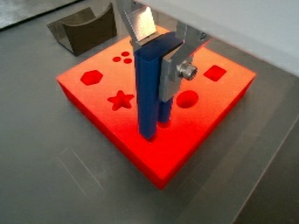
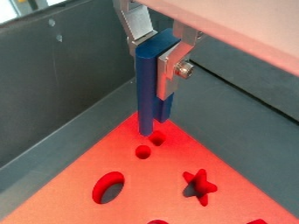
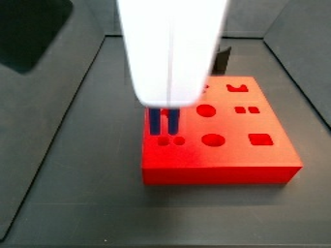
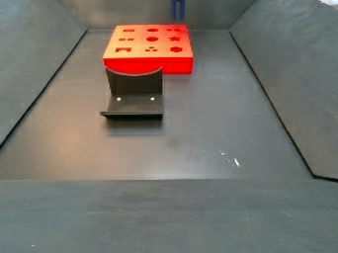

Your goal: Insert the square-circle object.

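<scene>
The gripper [image 1: 158, 54], upper centre in both wrist views, is clenched on the one square-circle object [image 1: 152, 87], a blue peg held upright with its lower end above the top face of the single red block [image 1: 198, 118]. Insertion seems yet to begin; next it likely needs a straight push down, aligned with its hole. One fixture [image 4: 133, 96] stands on the desk [image 4: 199, 148].
</scene>
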